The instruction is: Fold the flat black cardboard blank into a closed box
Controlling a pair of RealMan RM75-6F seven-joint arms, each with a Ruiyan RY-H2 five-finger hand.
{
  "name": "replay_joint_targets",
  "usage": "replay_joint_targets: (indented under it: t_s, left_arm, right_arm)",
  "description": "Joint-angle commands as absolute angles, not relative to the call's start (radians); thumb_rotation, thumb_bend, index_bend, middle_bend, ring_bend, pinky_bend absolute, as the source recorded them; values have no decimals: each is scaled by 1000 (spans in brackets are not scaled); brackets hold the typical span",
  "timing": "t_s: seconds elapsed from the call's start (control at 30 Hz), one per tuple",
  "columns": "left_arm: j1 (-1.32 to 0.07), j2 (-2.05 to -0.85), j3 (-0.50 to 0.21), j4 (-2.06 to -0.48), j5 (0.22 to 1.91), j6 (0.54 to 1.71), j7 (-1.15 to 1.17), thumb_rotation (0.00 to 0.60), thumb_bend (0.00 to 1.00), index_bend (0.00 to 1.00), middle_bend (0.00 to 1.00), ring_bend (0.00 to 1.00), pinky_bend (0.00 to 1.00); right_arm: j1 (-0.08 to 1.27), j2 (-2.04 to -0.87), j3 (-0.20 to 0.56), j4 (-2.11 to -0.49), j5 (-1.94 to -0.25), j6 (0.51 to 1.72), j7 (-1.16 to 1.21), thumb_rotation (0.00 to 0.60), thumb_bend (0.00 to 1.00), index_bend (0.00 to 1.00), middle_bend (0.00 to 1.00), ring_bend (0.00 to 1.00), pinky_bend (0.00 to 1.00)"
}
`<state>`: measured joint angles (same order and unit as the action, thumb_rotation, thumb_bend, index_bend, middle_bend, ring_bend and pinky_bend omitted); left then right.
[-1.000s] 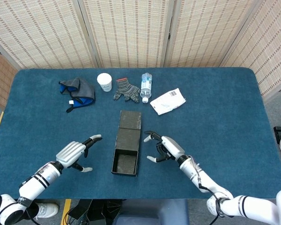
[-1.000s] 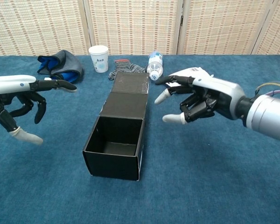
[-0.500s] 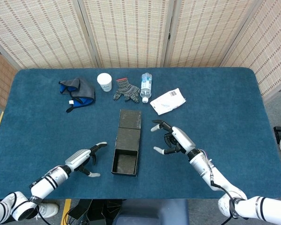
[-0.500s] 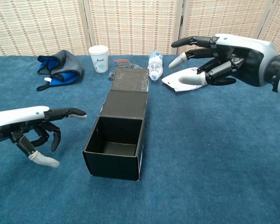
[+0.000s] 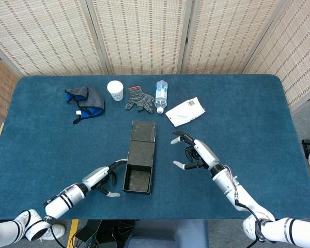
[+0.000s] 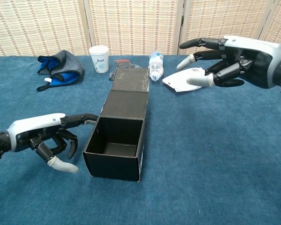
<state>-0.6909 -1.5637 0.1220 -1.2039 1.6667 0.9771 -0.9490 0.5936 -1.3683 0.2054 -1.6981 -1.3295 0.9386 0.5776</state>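
Black cardboard box: mid-table, body formed, top open, lid flap lying flat behind.
Left hand: now slid in low, fingertip seemingly at the box's left wall; holding nothing.
Right hand: risen clear, fingers spread, empty.
Meaning: lid closing is still to come.

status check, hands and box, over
Left hand open beside the box, a fingertip at its left wall. Right hand open, raised clear. Box formed, lid unfolded. Nothing blocking it.

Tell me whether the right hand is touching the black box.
Apart. The head view shows blue table between the right hand and the black box; the chest view shows it raised clear.
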Motion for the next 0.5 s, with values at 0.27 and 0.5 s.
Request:
replay_joint_targets:
  t_s: [0.27, 0.5]
  left_arm:
    - [-707, -1656, 124, -1112, 1683, 1003, -1047, 600, 112, 0, 0, 614, 876]
    - [-702, -1711, 126, -1050, 1687, 1037, -1110, 600, 112, 15, 6, 606, 885]
  right_arm:
    - [581, -1362, 206, -1691, -1325, 953, 591, 600, 229, 101, 279, 803, 1000]
    - [572, -1363, 202, -1680, -1325, 959, 605, 600, 229, 101, 279, 803, 1000]
